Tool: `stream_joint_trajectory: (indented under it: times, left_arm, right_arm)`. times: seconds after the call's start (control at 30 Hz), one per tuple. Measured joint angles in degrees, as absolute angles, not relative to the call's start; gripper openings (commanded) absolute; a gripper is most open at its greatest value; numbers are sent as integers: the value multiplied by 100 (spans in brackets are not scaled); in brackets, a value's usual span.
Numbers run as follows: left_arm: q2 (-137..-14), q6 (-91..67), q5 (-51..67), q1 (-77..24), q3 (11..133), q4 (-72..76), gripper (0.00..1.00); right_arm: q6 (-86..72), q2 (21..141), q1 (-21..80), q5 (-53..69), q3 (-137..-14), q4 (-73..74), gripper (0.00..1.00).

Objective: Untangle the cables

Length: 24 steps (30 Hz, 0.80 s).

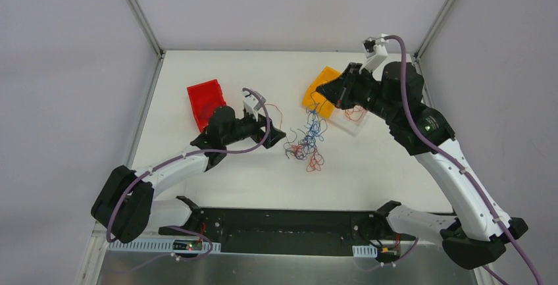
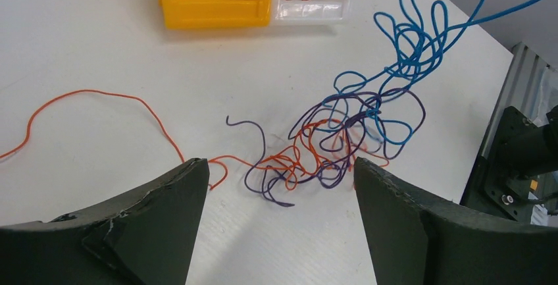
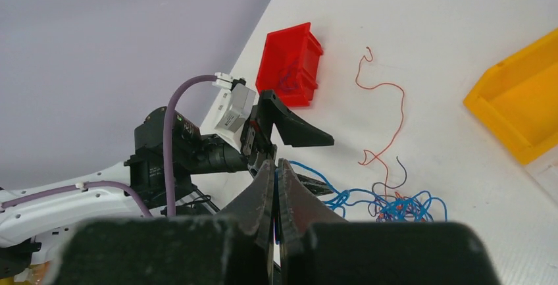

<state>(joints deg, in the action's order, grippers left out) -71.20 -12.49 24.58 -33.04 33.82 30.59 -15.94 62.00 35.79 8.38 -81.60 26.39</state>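
Going left to right in the top view: the red bin [image 1: 205, 103] sits at about 10 o'clock from the mess. Next come the left fingers [image 2: 158, 212], spread wide and gripping nothing, on the move on the 9 o'clock side of the cables [image 1: 307, 141]. The cables are a loose knot in the middle of the table [image 1: 368, 173], with blue, dark purple-ish and orange-red strands all looped through each other. In the left wrist view, one orange strand [image 2: 99, 94] trails out flat toward 9 o'clock, mostly free of the clump. The yellow bin [image 1: 321, 89] is at 12 o'clock from the knot. The right fingers [image 3: 260, 196] are up there too, pinched together on what looks like a blue strand [image 2: 413, 58] that lifts off the table toward 1 o'clock. The clear tray [image 1: 355, 122] just right of the bin has a reddish wire in it.

Handling-wise, my guess is this stuff weighs nothing. It's floppy but springy, so loops will snag and curl back instead of lying where you drop them. It's also thin enough to slip out of a flat pinch. Yank hard and the knot probably tightens, or the entire clump rides along. I'd grab an end or a loop poking out at the edge, like that trailing orange one, not the middle.
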Motion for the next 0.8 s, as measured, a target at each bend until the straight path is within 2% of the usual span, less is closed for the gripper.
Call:
stream_joint_trajectory:
  times: [0.37,0.7,0.8]
  left_arm:
    - [-6510,-1417,2530,-3387,3293,3465,80]
    - [-7096,-1352,2838,-3739,3804,3553,80]
    - [-7363,-1302,2926,-3868,3975,3691,76]
  right_arm:
    - [-1763,6283,3579,956,-8099,2729,0]
    - [-1953,6318,3579,1144,-8119,2738,0]
    - [-2016,6366,3579,1166,-8252,2727,0]
